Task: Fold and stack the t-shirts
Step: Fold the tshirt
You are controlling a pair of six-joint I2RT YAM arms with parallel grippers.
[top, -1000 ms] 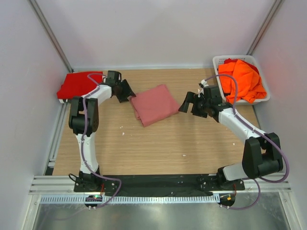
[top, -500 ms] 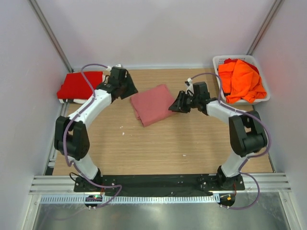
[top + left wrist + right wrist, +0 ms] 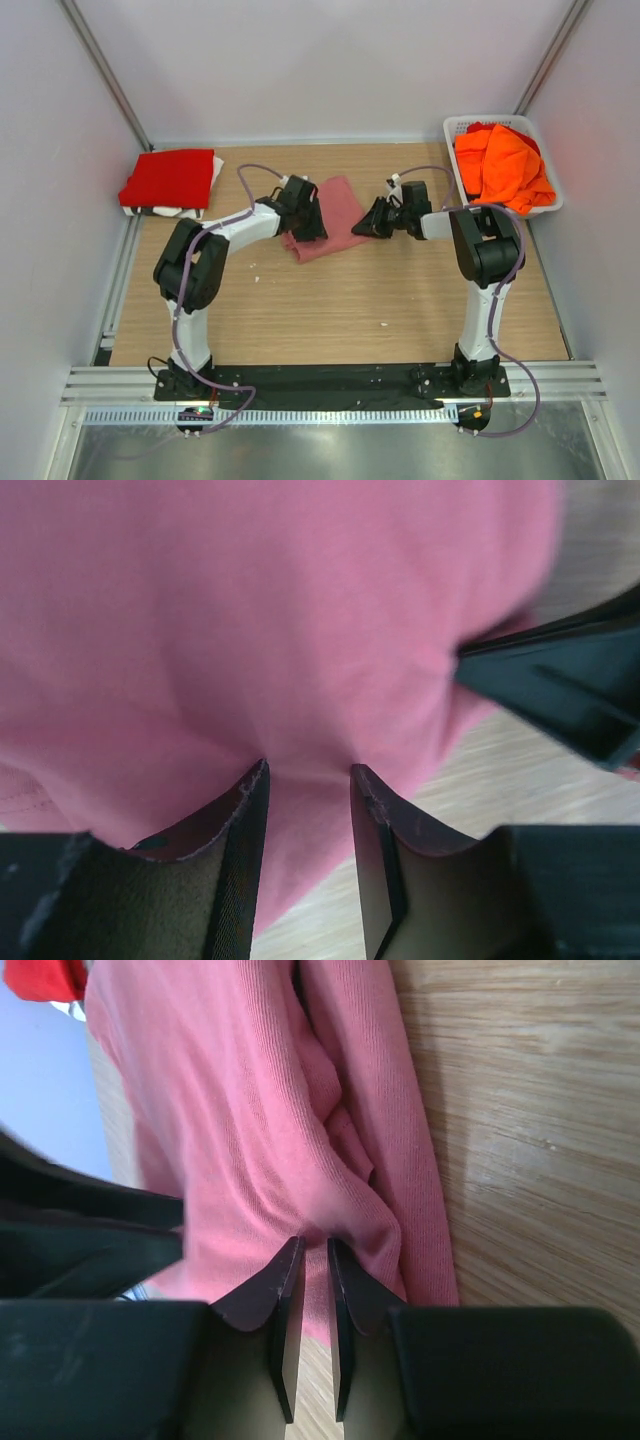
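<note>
A folded dusty-pink t-shirt (image 3: 338,205) lies mid-table. My left gripper (image 3: 311,222) is at its left side and my right gripper (image 3: 371,219) at its right edge. The left wrist view has pink cloth (image 3: 300,630) puckered between the left gripper's (image 3: 308,773) jaws, with the other arm's finger (image 3: 560,690) just beyond. In the right wrist view the right gripper (image 3: 312,1243) stands nearly closed, pinching a bunched fold of the pink shirt (image 3: 250,1110). A folded red t-shirt (image 3: 170,178) rests at the far left. Orange t-shirts (image 3: 505,165) fill the basket.
The white lattice basket (image 3: 458,127) stands at the back right corner against the wall. The red shirt sits partly on something white (image 3: 212,180) at the table's left edge. Bare wood (image 3: 340,300) stretches between the shirt and the arm bases.
The left arm swung from beside the red shirt over to the pink shirt's left side. The right gripper reached the shirt's right edge and closed from wide open. The shirt keeps about the same outline.
</note>
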